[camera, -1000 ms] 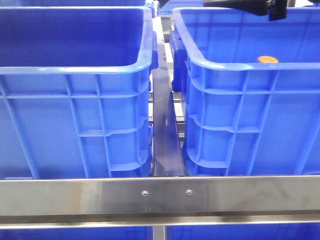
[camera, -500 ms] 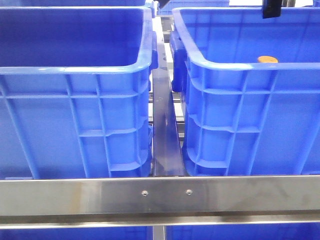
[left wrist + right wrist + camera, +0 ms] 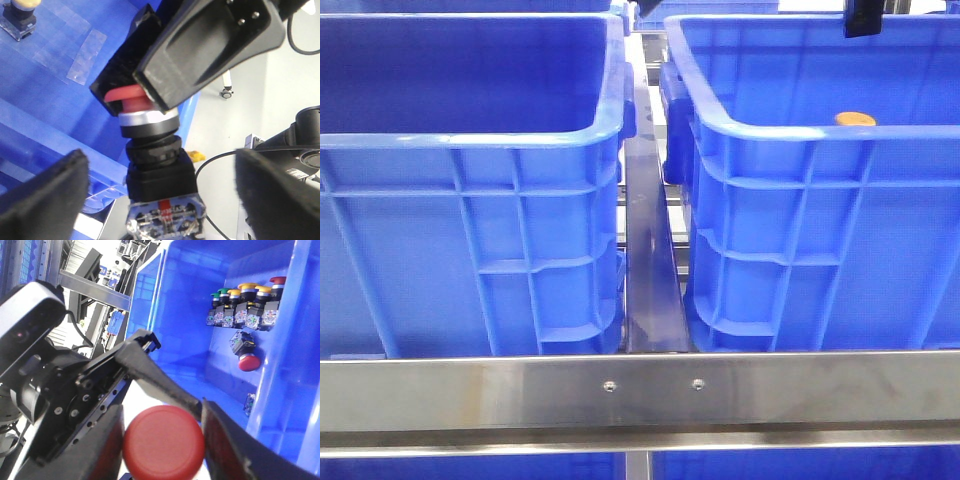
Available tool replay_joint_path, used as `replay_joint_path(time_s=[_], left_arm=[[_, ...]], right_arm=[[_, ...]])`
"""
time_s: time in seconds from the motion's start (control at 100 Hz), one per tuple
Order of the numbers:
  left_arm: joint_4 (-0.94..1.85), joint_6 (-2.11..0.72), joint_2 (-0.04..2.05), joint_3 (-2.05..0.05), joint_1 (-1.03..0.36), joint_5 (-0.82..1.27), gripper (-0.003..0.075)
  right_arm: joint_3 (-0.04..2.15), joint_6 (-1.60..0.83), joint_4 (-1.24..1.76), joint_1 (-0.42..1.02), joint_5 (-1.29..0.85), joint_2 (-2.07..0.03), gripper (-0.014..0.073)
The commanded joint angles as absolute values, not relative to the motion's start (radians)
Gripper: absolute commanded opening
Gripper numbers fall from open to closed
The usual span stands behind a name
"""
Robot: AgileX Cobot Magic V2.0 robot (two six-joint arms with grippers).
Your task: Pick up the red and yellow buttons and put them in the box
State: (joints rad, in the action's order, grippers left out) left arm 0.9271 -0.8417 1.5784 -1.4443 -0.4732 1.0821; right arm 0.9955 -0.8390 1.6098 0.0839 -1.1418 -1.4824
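Note:
My right gripper (image 3: 164, 440) is shut on the red cap of a button (image 3: 164, 444) with a black body and clear base (image 3: 162, 185). In the left wrist view the right fingers (image 3: 210, 45) clamp that red cap (image 3: 127, 97). My left gripper (image 3: 160, 200) is open, its pads wide apart on either side of the button's body and not touching it. Two deep blue boxes stand side by side, left (image 3: 470, 140) and right (image 3: 800, 135). An orange-yellow button (image 3: 855, 119) lies in the right one. Neither gripper's fingers show in the front view.
A blue box (image 3: 200, 305) holds a row of green, yellow and red buttons (image 3: 245, 302) and a loose red one (image 3: 248, 361). A yellow-capped button (image 3: 22, 15) sits on a box floor. A steel rail (image 3: 640, 390) crosses in front. Cables and floor (image 3: 280, 90) lie beyond.
A black arm part at the top right of the front view had already risen almost out of view a second ago. The boxes and the orange-yellow button have not moved.

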Motion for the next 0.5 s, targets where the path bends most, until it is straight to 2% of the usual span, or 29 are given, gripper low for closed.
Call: replay_joint_path(time_s=[0.0,0.37,0.49], left_arm=[[0.989,-0.847,1.540,-1.477,-0.481,1.082,0.0616],[0.999,-0.847,1.540,-1.477,-0.481,1.107,0.0616],[1.003,-0.847,1.540,-1.477,-0.481,1.107,0.0616]], right_arm=[[1.030,-0.851,1.681,0.080,-1.192,-1.450,0.0309],[1.183,-0.851,1.466,-0.096,-1.186,-1.450,0.0309],[1.228,-0.867,1.361,-0.151,-1.113,-1.450,0.0309]])
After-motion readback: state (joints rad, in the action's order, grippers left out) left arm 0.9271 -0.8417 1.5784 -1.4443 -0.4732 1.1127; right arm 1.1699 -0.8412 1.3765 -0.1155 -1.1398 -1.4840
